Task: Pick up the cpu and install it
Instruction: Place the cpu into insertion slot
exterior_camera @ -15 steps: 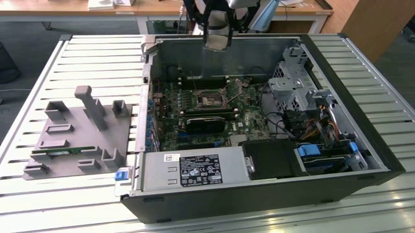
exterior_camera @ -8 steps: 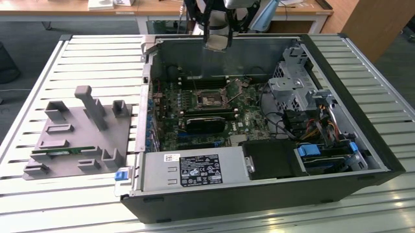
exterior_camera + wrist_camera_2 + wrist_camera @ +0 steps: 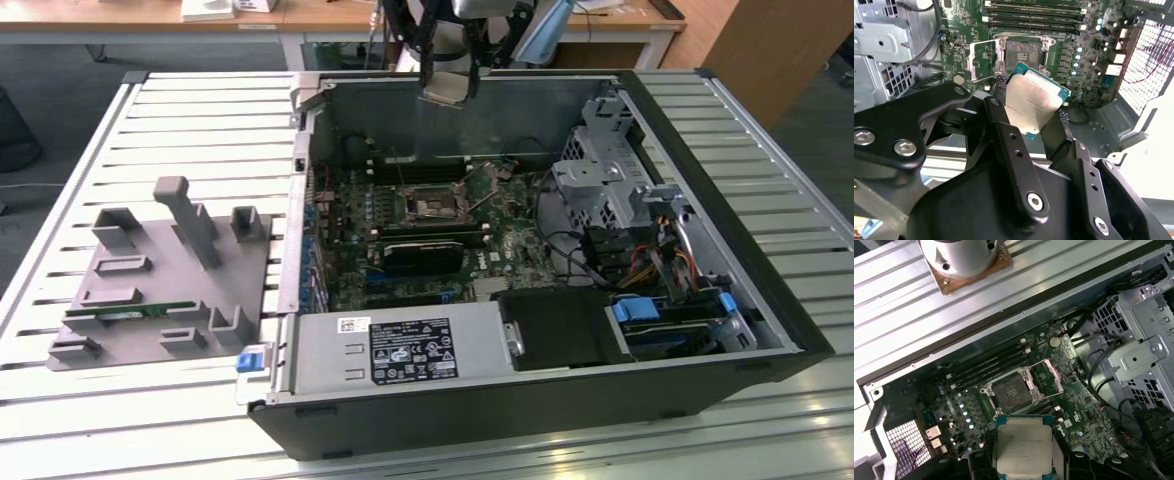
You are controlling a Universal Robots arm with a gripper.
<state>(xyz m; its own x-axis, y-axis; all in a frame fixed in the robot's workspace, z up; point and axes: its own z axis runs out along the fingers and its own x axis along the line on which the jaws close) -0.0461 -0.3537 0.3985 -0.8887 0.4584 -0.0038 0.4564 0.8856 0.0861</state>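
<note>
Open PC case [image 3: 534,400] lies on a slatted metal table [image 3: 200,120], wooden desks [image 3: 334,15] behind. The gripper [image 3: 1030,120] has 2 fingers [image 3: 1004,135] clamped on opposite edges of the cpu [image 3: 1035,100], held betw. them above the motherboard [image 3: 1089,425], near its open socket [image 3: 1010,390].

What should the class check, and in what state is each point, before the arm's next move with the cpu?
1. Grip: ok, the gripper is shut on the cpu at two opposite edges.
2. Empty socket: ok, no chip in it.
3. Open plate: ok, swung aside of the socket.
4. Height: not ok, the cpu hangs high above the board.
5. Corner match of cpu and socket: cannot tell.
6. Clear way down: ok, the cables lie to one side of the socket.
</note>
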